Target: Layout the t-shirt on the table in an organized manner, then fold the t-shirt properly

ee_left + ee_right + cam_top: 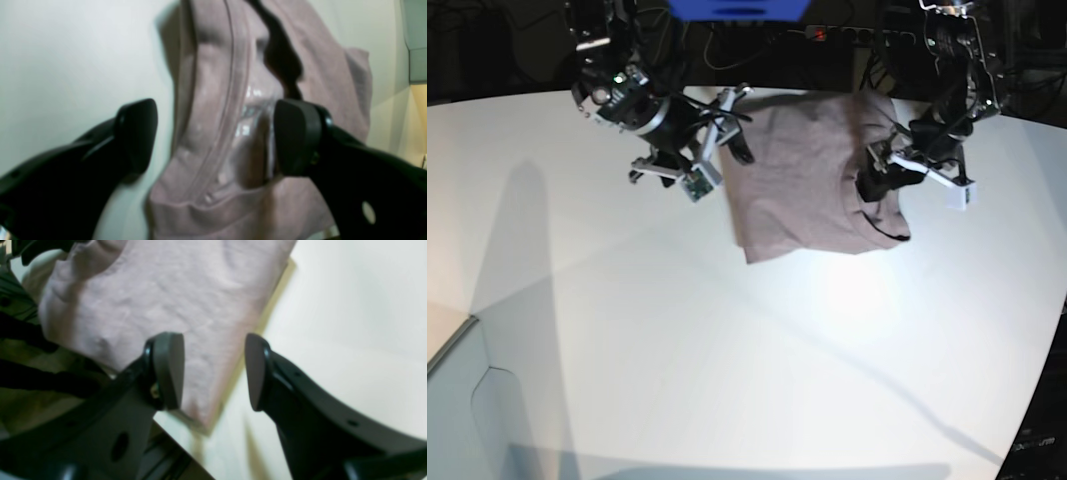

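T-shirt [812, 180] lies rumpled at the far, 12 o'clock side of the white bench [727, 350], its long axis running roughly 9 to 3 o'clock between the two arms. Left end effector [882, 170] hangs released over the bunched neck end at the shirt's 3 o'clock side, cloth [227, 133] between its spread jaws but not pinched. Right end effector [727, 125], also released and empty, sits at the 9 o'clock edge [213, 373]; the left is nearer.

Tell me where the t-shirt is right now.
In the base view the t-shirt lies bunched on the table at its far edge, right of centre, between the open left hand and the open right hand.
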Controlling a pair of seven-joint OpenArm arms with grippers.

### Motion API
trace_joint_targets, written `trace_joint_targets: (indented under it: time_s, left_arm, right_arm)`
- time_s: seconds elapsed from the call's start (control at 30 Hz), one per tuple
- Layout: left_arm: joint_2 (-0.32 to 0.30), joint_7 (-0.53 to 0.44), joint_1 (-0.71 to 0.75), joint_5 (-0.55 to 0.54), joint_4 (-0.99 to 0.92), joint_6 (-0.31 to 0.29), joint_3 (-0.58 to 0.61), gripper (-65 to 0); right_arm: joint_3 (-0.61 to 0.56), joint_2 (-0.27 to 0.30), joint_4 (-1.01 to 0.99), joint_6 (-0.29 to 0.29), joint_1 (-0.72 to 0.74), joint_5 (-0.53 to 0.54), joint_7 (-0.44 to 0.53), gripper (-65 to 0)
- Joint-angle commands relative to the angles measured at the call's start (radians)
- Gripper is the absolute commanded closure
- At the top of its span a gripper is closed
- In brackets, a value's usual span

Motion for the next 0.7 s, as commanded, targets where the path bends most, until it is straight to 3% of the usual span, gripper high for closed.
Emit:
trace_joint_targets:
  time_s: [0.0,0.07,0.13,0.37,0.4,0.67]
  left_arm:
    - [-0.005,0.020,0.004,0.014,-0.002,0.010,0.019,-52.6]
    - [-0.019,0.020,0.002,0.014,-0.020,0.010,0.060,-52.3]
    - [-0.034,0.019,-0.013,0.014,-0.045,0.010,0.106,-47.0]
    - [-0.053,0.020,-0.130,0.016,-0.201,0.010,0.180,-3.2]
    - [-0.056,0.020,-0.148,0.016,-0.226,0.012,0.202,0.0]
    - [-0.126,0.020,-0.325,0.175,-0.284,0.012,0.518,0.0]
  right_arm:
    - [0.011,-0.006,0.018,0.017,0.008,0.017,0.026,-29.4]
    - [0.032,-0.006,0.019,0.017,0.009,0.017,0.031,-29.4]
    - [0.058,-0.007,0.027,0.017,0.014,0.017,0.032,-29.4]
    - [0.158,-0.009,0.084,0.017,0.014,0.017,0.024,-29.4]
    - [0.173,-0.009,0.093,0.017,0.014,0.017,0.024,-29.4]
    - [0.333,-0.012,0.110,0.017,0.011,0.017,0.024,-29.4]
